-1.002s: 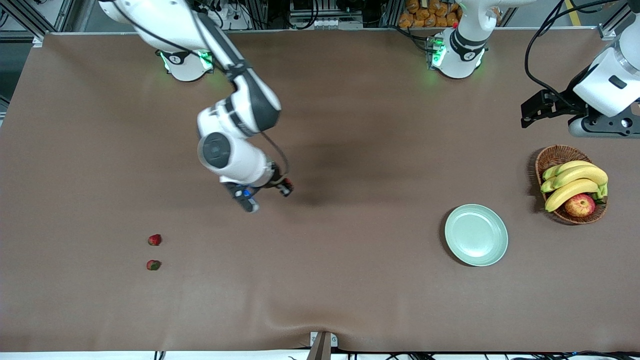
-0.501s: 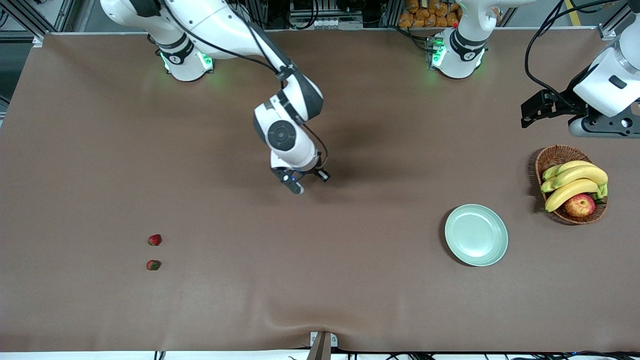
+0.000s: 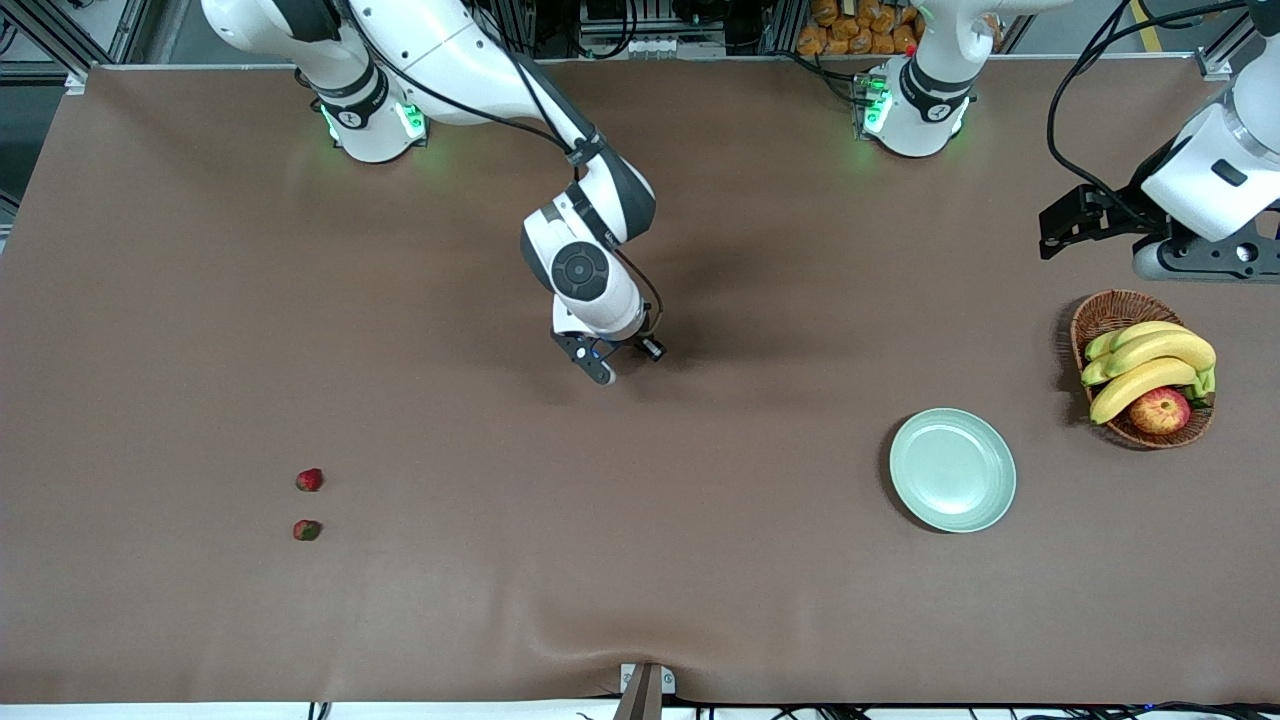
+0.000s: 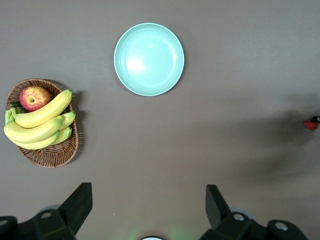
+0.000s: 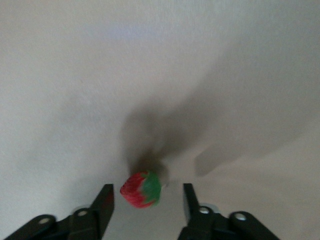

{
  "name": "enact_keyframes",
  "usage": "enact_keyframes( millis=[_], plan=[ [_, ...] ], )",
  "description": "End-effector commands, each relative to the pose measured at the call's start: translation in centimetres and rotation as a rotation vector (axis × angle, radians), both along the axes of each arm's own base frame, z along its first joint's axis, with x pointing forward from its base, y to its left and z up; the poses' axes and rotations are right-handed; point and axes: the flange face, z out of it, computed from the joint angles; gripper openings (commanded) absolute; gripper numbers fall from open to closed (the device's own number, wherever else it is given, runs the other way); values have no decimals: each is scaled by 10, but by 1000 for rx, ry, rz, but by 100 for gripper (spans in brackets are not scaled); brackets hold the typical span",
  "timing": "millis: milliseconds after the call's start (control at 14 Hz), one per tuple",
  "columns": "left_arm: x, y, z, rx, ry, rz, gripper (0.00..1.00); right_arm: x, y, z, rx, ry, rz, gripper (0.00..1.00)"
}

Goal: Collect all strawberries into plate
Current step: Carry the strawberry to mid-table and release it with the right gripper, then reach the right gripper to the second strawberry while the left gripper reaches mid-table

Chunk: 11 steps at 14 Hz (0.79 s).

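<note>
Where the right gripper (image 5: 146, 197) hangs: low over mid-table, jaws apart astride a small red green-topped strawberry (image 5: 141, 189), neither finger visibly touching.
Doing it well: centre first, close softly; it probably rolls.
Round pale mint-green glossy plate (image 3: 952, 470): well apart, toward the left arm's end.
Two more strawberries (image 3: 310, 480): toward the right arm's end.
Left gripper (image 4: 149, 202): waiting, jaws wide.

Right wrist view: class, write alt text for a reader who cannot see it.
A red strawberry with a green leafy top lies on the brown table, between the open jaws of the right gripper. Dark shadows fall across the table around it.
</note>
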Motion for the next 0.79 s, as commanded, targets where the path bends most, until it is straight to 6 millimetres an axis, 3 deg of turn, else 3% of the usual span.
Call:
enact_keyframes(
  millis=[0, 286, 358, 501, 716],
  plan=[
    [2, -1, 3, 15, -10, 6, 100, 23, -16, 41, 10, 52, -23, 100],
    [1, -4, 4, 12, -11, 1, 100, 69, -86, 122, 36, 88, -7, 100],
    [1, -5, 3, 12, -10, -1, 100, 87, -119, 138, 49, 79, -19, 100],
    [1, -6, 3, 15, -7, -4, 100, 112, -182, 152, 70, 96, 41, 100],
    [5, -3, -4, 14, 6, -2, 100, 139, -274, 153, 91, 105, 142, 100]
  ],
)
